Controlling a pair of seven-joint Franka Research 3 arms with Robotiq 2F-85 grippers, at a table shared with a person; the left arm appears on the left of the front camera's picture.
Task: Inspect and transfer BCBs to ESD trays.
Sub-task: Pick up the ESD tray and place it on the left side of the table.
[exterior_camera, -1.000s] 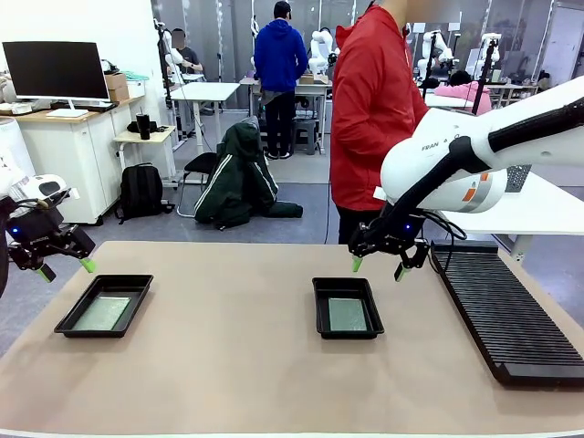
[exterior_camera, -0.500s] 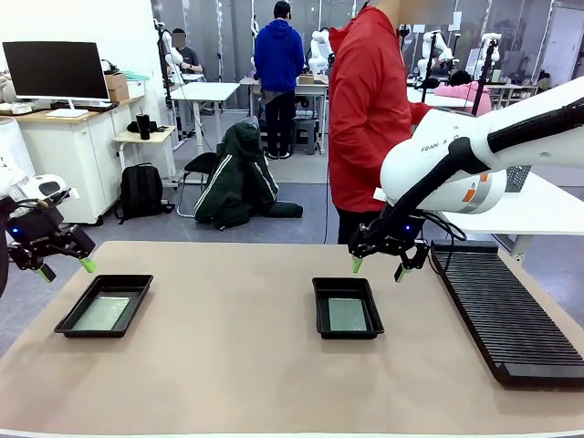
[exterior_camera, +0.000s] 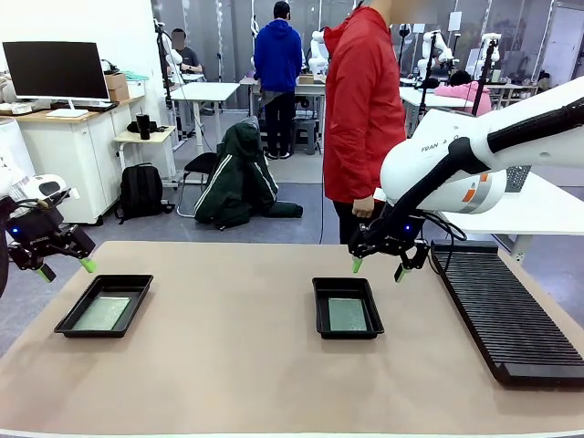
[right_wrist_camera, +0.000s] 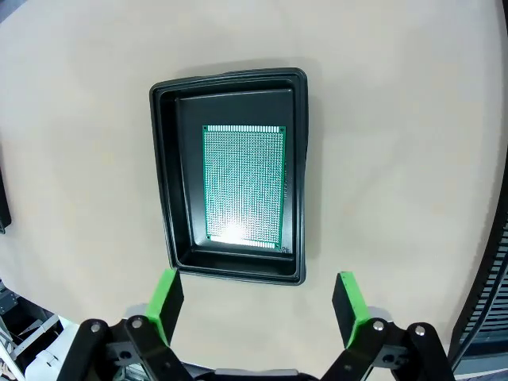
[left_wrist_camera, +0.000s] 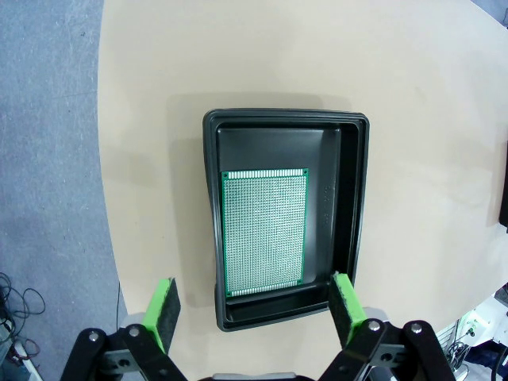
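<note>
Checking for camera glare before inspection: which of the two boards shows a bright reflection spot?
The board in the tray under the right claw: a white glare patch sits near one end. The board under the left claw looks evenly green.

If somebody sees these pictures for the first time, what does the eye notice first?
Probably the two black ESD trays on the tan table: the left tray and the middle tray, each with one green BCB lying flat inside. The left gripper and right gripper hover open above them, holding nothing.

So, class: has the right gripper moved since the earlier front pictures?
No. The right gripper hangs at the same spot above the tray beside the ribbed rack.
</note>
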